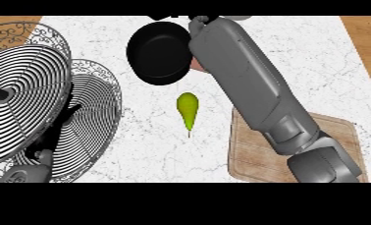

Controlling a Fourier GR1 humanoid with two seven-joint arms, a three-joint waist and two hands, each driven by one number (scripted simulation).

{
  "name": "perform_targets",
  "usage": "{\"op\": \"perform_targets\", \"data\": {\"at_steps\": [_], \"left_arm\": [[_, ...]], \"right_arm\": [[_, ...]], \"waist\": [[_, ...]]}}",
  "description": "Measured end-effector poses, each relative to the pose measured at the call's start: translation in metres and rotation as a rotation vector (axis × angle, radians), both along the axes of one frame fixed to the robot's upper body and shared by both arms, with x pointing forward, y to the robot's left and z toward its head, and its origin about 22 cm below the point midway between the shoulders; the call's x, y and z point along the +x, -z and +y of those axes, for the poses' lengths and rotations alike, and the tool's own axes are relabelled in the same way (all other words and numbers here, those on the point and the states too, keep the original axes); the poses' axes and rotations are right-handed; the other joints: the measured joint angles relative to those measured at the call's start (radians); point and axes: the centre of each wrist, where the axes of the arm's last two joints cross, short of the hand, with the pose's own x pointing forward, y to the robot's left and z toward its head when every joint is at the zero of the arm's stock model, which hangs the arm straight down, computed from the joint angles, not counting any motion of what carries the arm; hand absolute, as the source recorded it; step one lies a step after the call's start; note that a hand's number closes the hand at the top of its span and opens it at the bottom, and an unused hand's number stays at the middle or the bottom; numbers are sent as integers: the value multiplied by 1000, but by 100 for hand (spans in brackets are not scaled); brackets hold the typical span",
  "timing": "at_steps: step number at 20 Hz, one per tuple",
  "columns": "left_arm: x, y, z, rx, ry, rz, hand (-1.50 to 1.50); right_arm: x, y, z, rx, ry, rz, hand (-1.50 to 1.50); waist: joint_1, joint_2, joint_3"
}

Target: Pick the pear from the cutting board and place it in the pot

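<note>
Grey and bulky, the right forearm [253,91] fills the right half of the frame, running from the lower right corner diagonally up to the top centre. Its hand [197,21] is mostly hidden behind the wrist at the top edge, beside the pot's rim, so whether its fingers are open or curled cannot be told, nor whether it has hold of anything.

Under the forearm, at the lower right, lies the wooden cutting board [340,135], partly covered by the arm. The pear [188,110] is not on the board: it lies on the white marble counter [152,150] at the centre of the frame, left of the board and apart from it, stem end pointing down the picture. Just above the pear, near the top centre, sits the black pot [159,54], dark inside; pear and pot are close but not touching.

At the left edge stands a large wire basket [43,106], its round tiers overlapping the counter's side.
</note>
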Motion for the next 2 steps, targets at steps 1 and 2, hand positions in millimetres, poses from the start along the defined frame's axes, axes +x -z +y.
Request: {"op": "perform_targets", "data": {"at_steps": [1,2], "left_arm": [[-2,0,2,-2,-7,4,0],[-3,1,2,-1,-14,2,0]], "right_arm": [[2,-2,-5,27,19,-16,-150],[5,2,-9,49,40,-29,-150]], "waist": [[-6,-1,-1],[-11,-2,0]]}}
